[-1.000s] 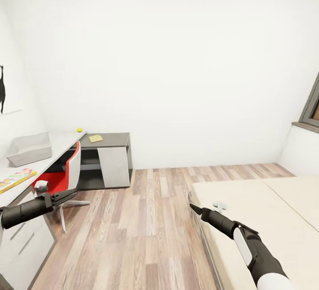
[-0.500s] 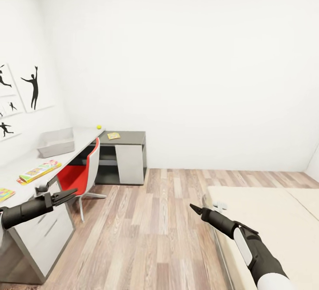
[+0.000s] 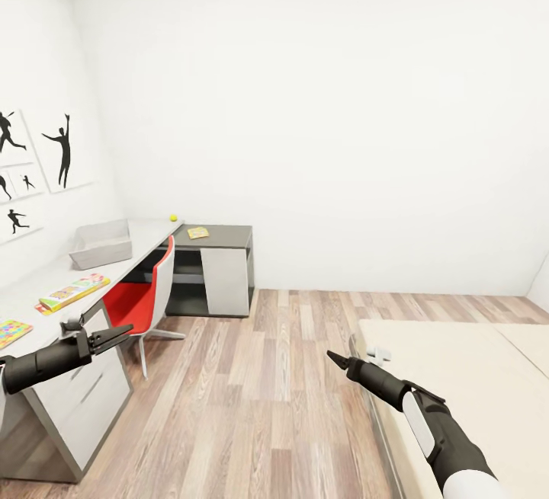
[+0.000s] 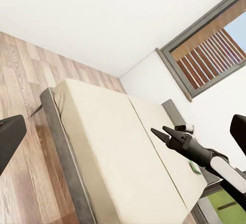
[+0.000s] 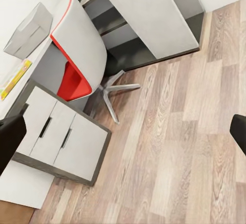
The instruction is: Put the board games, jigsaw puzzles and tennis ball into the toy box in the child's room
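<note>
The table (image 3: 53, 278) runs along the left wall. On it stand the grey toy box (image 3: 101, 244), the tennis ball (image 3: 173, 218) and three flat colourful boxes: a yellow one (image 3: 198, 232) on the dark lower section, a long one (image 3: 72, 292) and one at the near end (image 3: 11, 331). From here I cannot tell board game from jigsaw puzzles. The bed (image 3: 457, 377) lies at the right; a small green-and-white box (image 4: 193, 167) rests on it behind my right arm. My left gripper (image 3: 114, 334) and right gripper (image 3: 335, 359) hang open and empty over the floor.
A red-and-white swivel chair (image 3: 145, 293) stands tucked at the table, beside a white drawer unit (image 3: 84, 392). Wooden floor (image 3: 259, 385) stretches between table and bed. Black silhouette pictures (image 3: 61, 148) hang on the left wall. A window (image 4: 205, 49) is above the bed's far side.
The whole view has swung left, bringing more of the table and the wall pictures into sight and losing part of the bed. Both arms hold the same pose.
</note>
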